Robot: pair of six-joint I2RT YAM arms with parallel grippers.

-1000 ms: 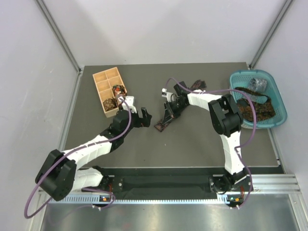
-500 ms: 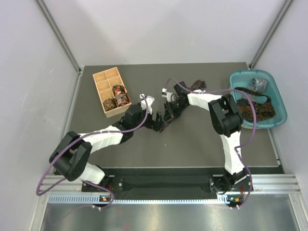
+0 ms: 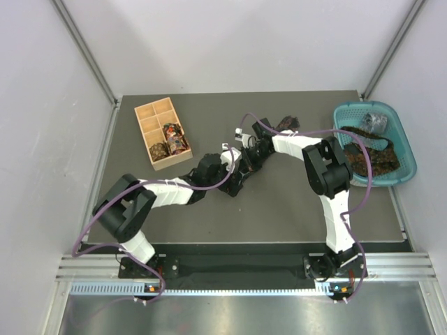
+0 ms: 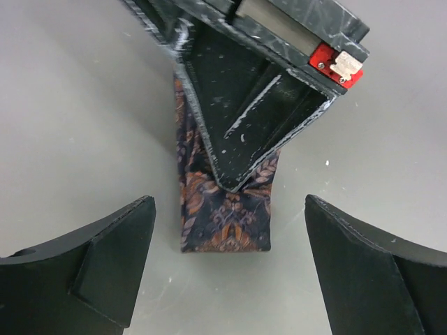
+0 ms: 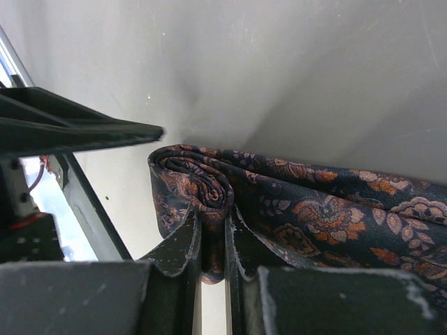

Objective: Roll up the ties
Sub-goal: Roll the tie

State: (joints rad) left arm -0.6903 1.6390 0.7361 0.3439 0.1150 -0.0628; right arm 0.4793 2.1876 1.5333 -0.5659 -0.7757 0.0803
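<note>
In the middle of the tabletop [image 3: 279, 209] the right gripper [image 5: 213, 234] pinches the rolled end of the paisley tie [image 5: 335, 209], while the left gripper [image 4: 229, 230] stands wide open, one finger on each side of it.

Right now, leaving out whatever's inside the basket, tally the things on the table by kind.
Wooden compartment box: 1
Teal basket: 1
Rolled ties in that box: 3
Paisley tie, part rolled: 1
Total: 6
</note>
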